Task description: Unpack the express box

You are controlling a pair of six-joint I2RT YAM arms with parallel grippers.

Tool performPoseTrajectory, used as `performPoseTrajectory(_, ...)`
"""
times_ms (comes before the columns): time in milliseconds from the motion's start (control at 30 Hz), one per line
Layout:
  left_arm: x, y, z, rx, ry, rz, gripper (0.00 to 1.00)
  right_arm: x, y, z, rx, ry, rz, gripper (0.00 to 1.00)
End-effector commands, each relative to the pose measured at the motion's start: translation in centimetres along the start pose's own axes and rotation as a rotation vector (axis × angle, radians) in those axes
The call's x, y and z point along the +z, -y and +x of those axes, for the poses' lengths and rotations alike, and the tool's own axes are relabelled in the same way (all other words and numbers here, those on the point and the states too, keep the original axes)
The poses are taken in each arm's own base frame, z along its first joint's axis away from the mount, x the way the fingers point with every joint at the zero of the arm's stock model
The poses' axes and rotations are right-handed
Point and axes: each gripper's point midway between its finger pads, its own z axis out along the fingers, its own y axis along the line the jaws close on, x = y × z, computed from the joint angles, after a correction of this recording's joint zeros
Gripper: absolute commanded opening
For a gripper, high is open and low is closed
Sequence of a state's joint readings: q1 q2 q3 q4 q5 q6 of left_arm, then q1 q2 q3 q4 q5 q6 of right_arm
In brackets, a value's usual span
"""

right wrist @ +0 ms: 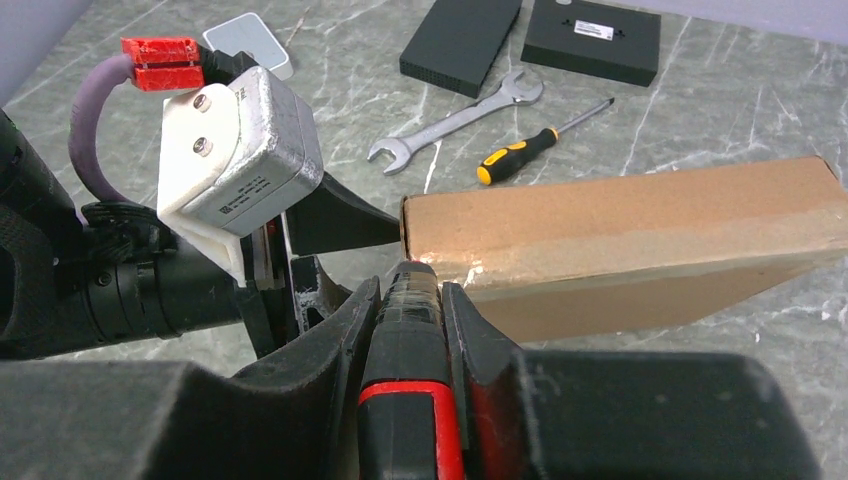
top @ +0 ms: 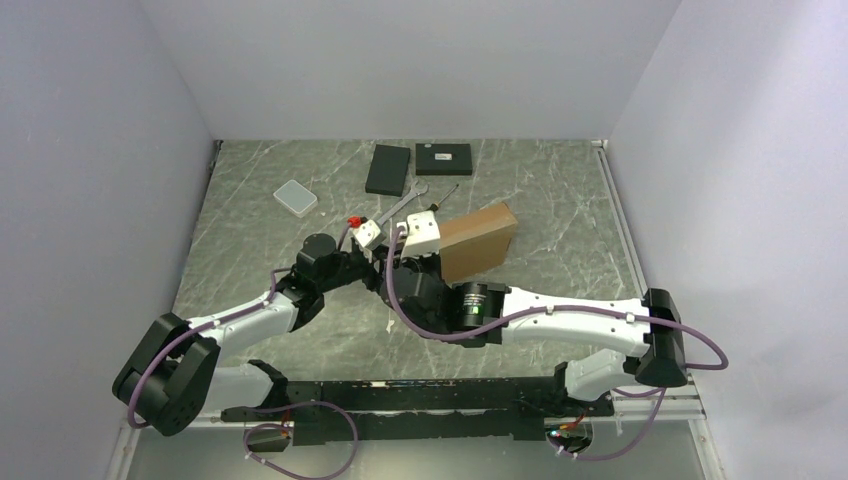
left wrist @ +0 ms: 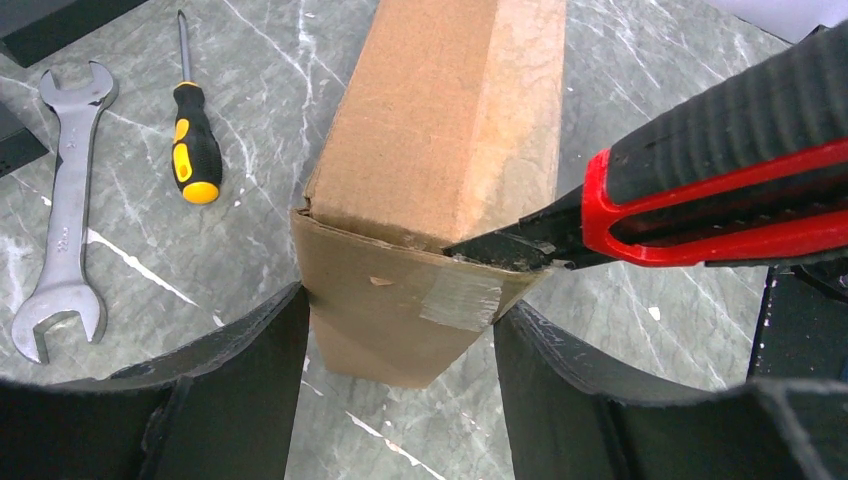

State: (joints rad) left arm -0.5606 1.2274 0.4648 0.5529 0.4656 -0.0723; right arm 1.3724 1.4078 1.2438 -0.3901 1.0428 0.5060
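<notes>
Clamps express box point(top: 480, 240) on edge in left end effector point(left wrist: 400, 305) to steady taped corner; grips utility knife point(left wrist: 720, 200) in right end effector point(right wrist: 410, 295), blade at tape point(left wrist: 460, 300).

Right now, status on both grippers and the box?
Left gripper clamps express box end. Right gripper holds utility knife, blade at taped corner. Wrench, screwdriver lie beyond.

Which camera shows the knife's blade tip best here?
Left wrist: the utility knife touches its blade tip to the express box at the taped corner, unobstructed. Right wrist shows mostly its handle, end-on in the right gripper. In top external the knife is hidden among the wrists.
</notes>
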Motion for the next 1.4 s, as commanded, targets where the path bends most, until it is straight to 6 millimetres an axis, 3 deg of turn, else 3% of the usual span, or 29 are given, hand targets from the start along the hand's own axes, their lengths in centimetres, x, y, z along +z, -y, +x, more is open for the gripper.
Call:
performPoseTrajectory(0, -0.2, -1.0, -3.0, 0.021, 0.096, -0.052, 0.00, -0.1, 1.5, 1.8, -0.086, -0.016, 0.039, 0.00)
performPoseTrajectory(200, -0.3, -1.1, -3.1, 0.023, 0.098, -0.055, 0.00, 0.2, 1.8, 3.8, -0.092, -0.025, 0.038, 0.00)
performPoseTrajectory(800, -0.2, -1.1, -2.9, 0.026, 0.091, -0.054, 0.00, -0.6, 2.6, 4.3, -0.072, 0.069, 0.021, 0.00)
performPoseTrajectory(1367, -0.1, -0.9, -2.9, 0.056, 0.075, -0.037, 0.00, -0.2, 2.4, -8.5, -0.020, 0.216, 0.051, 0.00)
